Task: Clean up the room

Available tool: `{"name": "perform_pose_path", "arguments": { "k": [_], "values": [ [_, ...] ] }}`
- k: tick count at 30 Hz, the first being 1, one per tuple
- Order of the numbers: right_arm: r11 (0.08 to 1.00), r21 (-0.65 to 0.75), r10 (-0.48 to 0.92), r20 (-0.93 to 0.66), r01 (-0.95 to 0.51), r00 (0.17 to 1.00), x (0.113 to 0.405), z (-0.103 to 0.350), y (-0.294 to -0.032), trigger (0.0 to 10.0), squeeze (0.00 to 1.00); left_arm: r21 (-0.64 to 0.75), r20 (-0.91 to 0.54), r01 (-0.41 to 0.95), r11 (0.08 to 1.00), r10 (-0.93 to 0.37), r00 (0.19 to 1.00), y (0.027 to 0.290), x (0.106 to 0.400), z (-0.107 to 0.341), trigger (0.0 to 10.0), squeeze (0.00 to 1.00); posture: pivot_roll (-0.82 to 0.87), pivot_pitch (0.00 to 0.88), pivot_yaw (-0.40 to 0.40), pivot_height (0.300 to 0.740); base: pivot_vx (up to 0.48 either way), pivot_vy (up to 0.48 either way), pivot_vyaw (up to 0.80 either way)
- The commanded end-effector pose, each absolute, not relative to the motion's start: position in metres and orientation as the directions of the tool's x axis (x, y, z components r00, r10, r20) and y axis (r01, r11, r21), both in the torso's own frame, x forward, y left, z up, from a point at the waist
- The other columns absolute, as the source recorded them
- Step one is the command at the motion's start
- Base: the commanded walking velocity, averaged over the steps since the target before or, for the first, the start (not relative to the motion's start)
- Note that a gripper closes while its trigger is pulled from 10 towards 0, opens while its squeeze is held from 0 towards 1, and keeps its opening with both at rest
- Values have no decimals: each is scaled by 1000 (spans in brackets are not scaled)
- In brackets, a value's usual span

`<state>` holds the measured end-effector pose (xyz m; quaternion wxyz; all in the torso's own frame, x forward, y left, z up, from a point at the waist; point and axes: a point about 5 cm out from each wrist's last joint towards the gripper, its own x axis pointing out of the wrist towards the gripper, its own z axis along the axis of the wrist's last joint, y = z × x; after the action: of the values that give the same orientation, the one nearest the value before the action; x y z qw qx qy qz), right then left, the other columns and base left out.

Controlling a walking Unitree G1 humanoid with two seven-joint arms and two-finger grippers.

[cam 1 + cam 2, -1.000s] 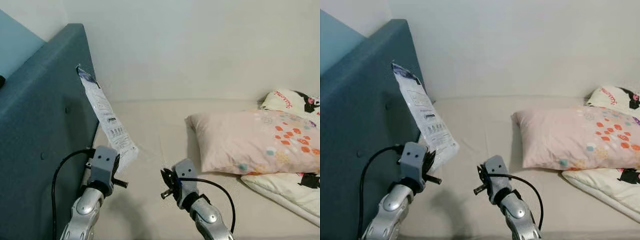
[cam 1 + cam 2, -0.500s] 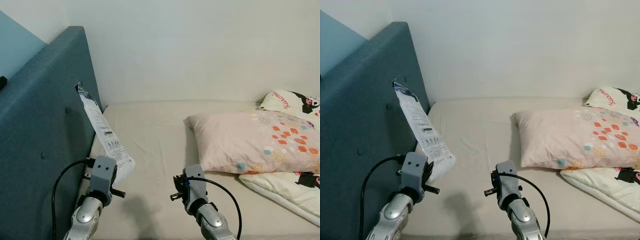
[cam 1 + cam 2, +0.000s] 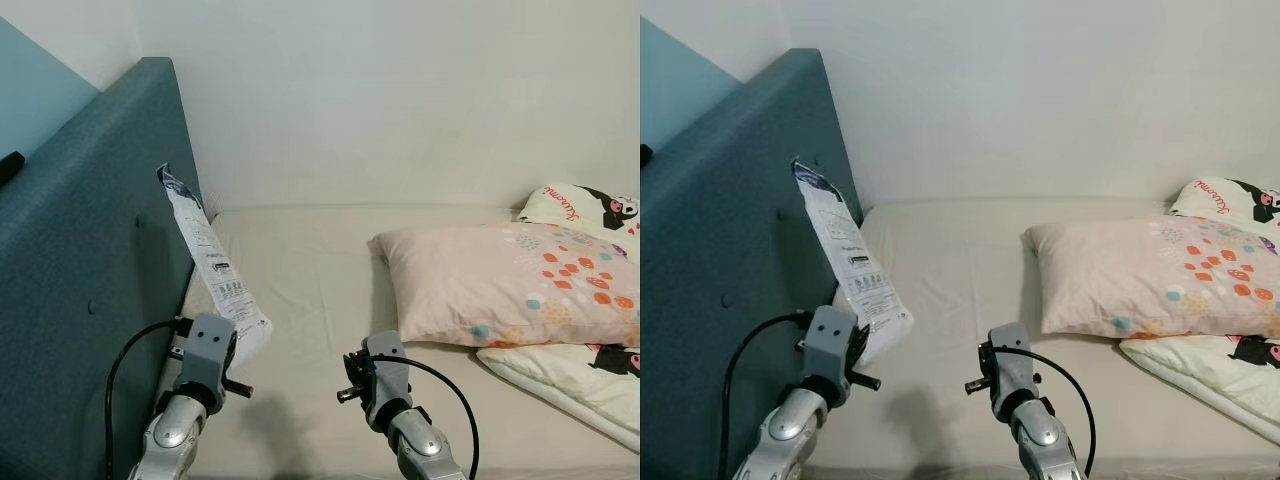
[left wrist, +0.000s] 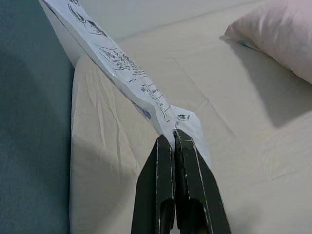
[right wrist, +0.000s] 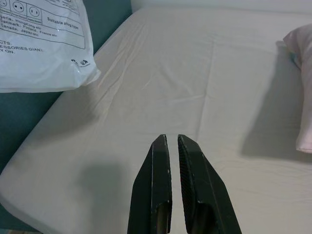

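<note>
Beside headboard (image 3: 80, 260), left gripper (image 4: 174, 134) had fingers clamped on lower corner of plastic bag (image 3: 210, 262); bag stood tilted above mattress (image 3: 300, 290). Right gripper (image 5: 169, 139) hovered over mattress, fingers near-closed, empty. You'd want to keep pinch firm, swing bag clear of headboard. Bag contents unreadable; drop-off spot not in view.

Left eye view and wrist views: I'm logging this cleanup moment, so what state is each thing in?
Plastic bag: pinched at its lower corner, held upright off the bed.
Left end effector: shut on the bag.
Right end effector: holding nothing, fingers nearly together, above the sheet.
Pillow: lying flat on the bed.
Bed sheet: lightly creased.
</note>
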<state>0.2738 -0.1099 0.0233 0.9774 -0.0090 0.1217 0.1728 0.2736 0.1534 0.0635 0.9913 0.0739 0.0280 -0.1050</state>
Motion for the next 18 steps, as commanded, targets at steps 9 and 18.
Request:
{"name": "perform_pose_path", "arguments": {
  "k": [9, 18],
  "values": [
    [940, 34, 338, -242, -341, 909, 273, 22, -108, 10000, 0, 144, -92, 226, 963, -214, 972, 155, 273, 61, 10000, 0, -31, 77, -4, 740, 0, 0, 0],
    [938, 38, 344, -242, -345, 907, 273, 23, -108, 10000, 0, 154, -96, 234, 960, -221, 970, 154, 272, 60, 10000, 0, -32, 80, -8, 740, 0, -55, 0]
  ]
}}
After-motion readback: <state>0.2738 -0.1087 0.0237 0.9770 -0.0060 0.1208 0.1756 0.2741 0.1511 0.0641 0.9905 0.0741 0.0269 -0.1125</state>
